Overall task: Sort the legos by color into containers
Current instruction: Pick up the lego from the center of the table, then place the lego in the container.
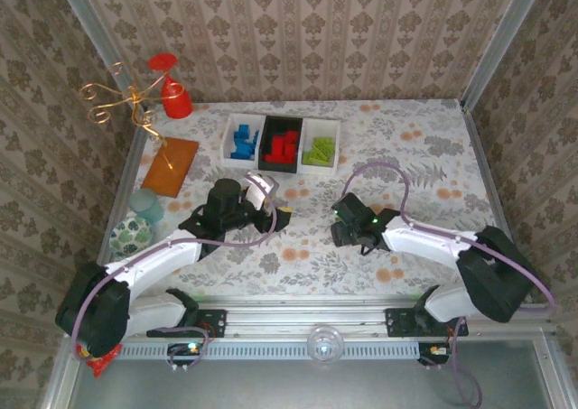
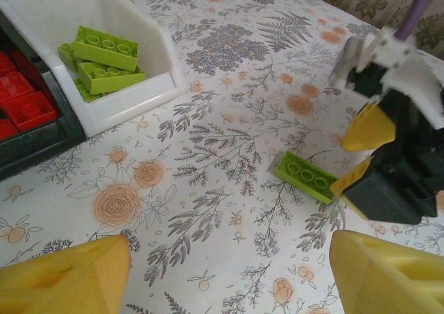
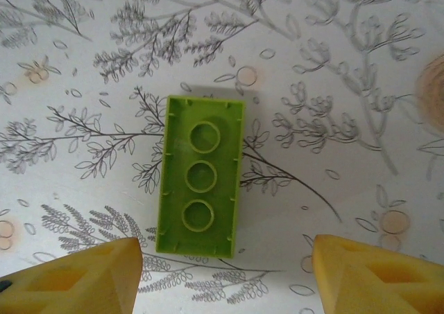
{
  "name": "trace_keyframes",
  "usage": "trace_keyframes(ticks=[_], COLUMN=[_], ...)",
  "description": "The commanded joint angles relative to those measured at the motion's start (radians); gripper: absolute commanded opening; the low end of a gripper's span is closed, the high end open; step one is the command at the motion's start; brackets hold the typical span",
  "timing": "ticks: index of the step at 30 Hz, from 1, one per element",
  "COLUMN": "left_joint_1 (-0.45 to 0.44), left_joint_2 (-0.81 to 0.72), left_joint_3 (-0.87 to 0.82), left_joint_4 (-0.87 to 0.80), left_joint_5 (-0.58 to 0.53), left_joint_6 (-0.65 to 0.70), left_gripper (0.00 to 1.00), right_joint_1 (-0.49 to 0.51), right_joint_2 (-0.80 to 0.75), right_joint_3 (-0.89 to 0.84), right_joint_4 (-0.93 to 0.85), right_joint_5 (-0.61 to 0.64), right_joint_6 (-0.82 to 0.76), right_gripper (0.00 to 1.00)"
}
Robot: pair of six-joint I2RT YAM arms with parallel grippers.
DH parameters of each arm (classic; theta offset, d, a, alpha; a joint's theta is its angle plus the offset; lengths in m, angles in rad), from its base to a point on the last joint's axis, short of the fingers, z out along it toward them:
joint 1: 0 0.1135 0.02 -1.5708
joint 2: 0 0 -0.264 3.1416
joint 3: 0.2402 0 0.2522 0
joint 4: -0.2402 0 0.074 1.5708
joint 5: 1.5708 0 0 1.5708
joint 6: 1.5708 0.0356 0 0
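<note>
A lime green lego [image 3: 200, 175] lies upside down on the flowered tablecloth, its hollow underside with three round tubes facing up. My right gripper [image 3: 225, 272] hangs open just above it, nothing between its yellow fingers [image 3: 83, 276], and the lego lies just ahead of the tips. In the left wrist view the same lego [image 2: 307, 177] sits next to the right gripper [image 2: 361, 153]. My left gripper [image 2: 229, 279] is open and empty over bare cloth. At the back stand a white container [image 1: 226, 138] of blue legos, a black container [image 1: 267, 131] of red ones and a white container [image 1: 336, 138] of green ones [image 2: 104, 57].
A red cup [image 1: 176, 102] and a gold wire stand [image 1: 126, 97] stand at the back left. An orange-brown board [image 1: 170, 165], a teal cup [image 1: 146, 206] and a patterned round vase [image 1: 131, 236] line the left side. Patterned walls close in the table.
</note>
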Motion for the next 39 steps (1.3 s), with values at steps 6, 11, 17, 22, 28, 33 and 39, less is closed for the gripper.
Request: trace_keyframes(ticks=[6,11,17,22,28,33,39], left_joint_1=[0.000,-0.001,-0.001,-0.001,0.003,0.029,0.051], left_joint_2=[-0.030,-0.042,-0.054,-0.067,-0.079,-0.077,-0.101], left_joint_3=[-0.001,-0.004,-0.007,-0.010,-0.021,-0.026,-0.039], left_joint_4=[0.020,0.019,0.016,0.016,0.013,0.003,0.002], left_joint_5=[-0.012,-0.025,-0.035,-0.049,-0.152,-0.202,-0.214], left_joint_6=[0.027,0.026,0.028,0.023,-0.005,-0.046,-0.066], left_gripper=[0.77,0.77,0.77,0.77,0.77,0.78,0.78], right_joint_1=[0.007,0.001,-0.001,-0.011,-0.107,-0.186,-0.253], right_joint_2=[0.165,0.218,0.218,0.108,0.065,0.176,0.400], right_joint_3=[0.104,0.119,0.090,0.093,0.163,0.313,0.532], right_joint_4=[0.021,0.035,0.065,0.133,0.319,0.410,0.416], right_joint_5=[0.061,0.062,0.069,0.049,-0.078,-0.109,-0.140], right_joint_6=[-0.004,-0.010,0.007,-0.022,-0.040,-0.047,-0.039], right_gripper=[0.63,0.53,0.40,0.36,0.35,0.36,0.38])
